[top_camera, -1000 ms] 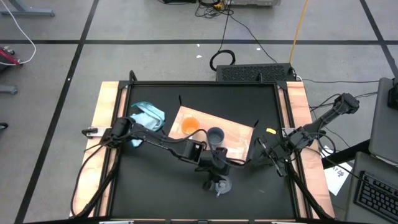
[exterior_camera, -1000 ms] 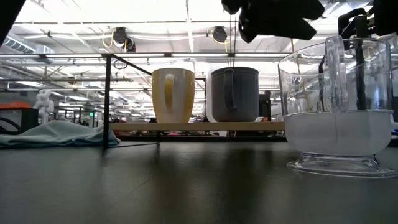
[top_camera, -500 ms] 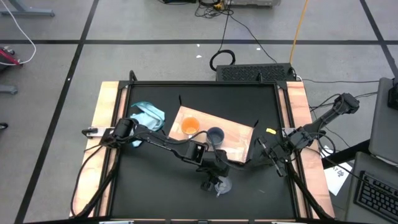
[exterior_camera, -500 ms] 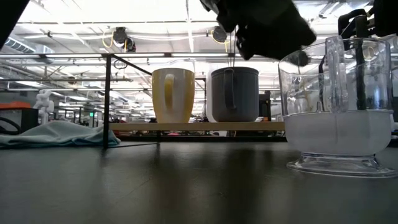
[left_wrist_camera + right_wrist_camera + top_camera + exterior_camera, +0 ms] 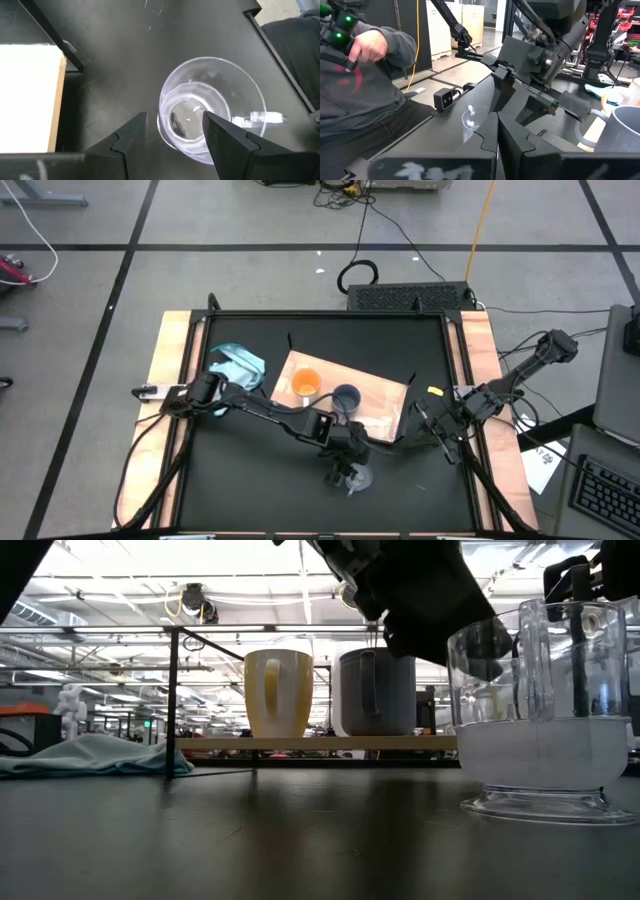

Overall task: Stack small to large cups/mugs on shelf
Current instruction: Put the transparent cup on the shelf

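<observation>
Left gripper point(image 5: 172, 137): fingers spread, hovering directly above the clear glassy handled cup point(image 5: 210, 107); one finger lines up over its rim, likely for a rim pinch.
Clear cup position: upright on the black tabletop point(image 5: 250, 480), off the board, near the front edge.
Shelf: flat light-wood board point(image 5: 380, 402) carries the orange mug with pale handle point(image 5: 304, 383) and the blue-grey mug point(image 5: 346, 397) side by side.
Right gripper point(image 5: 496, 127): pressed together, empty, parked at the table's right edge.
Unclear: contact between finger and rim; low view blocks the fingertips.

arms: dark, jointed | left tool point(image 5: 172, 137): black angular fingers
</observation>
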`<control>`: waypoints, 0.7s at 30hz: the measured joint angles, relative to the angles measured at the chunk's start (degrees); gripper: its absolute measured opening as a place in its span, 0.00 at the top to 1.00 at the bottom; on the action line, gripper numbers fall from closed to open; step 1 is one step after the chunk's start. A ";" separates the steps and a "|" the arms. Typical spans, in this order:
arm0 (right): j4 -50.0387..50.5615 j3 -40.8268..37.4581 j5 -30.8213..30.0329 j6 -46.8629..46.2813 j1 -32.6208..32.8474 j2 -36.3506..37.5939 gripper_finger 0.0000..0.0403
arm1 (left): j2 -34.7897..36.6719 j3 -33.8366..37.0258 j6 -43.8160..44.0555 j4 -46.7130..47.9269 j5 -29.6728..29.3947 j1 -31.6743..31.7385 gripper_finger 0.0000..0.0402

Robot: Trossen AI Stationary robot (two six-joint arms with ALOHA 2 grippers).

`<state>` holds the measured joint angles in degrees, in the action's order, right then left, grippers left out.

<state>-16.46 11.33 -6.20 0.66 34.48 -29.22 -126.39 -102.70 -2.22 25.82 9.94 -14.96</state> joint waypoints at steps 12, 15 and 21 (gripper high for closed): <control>0.04 0.00 0.01 -0.02 0.02 -1.37 1.00 | -0.04 -0.01 -0.04 -1.12 -0.03 0.26 0.52; 0.04 0.00 0.01 -0.02 0.02 -1.37 1.00 | -0.04 -0.01 -0.04 -1.70 -0.03 0.26 0.52; 0.04 0.00 0.01 -0.02 0.02 -1.37 1.00 | -0.04 -0.01 -0.04 -2.12 -0.03 0.26 0.52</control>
<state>-16.43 11.33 -6.19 0.64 34.50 -30.59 -126.43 -102.72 -2.26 23.71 9.91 -14.70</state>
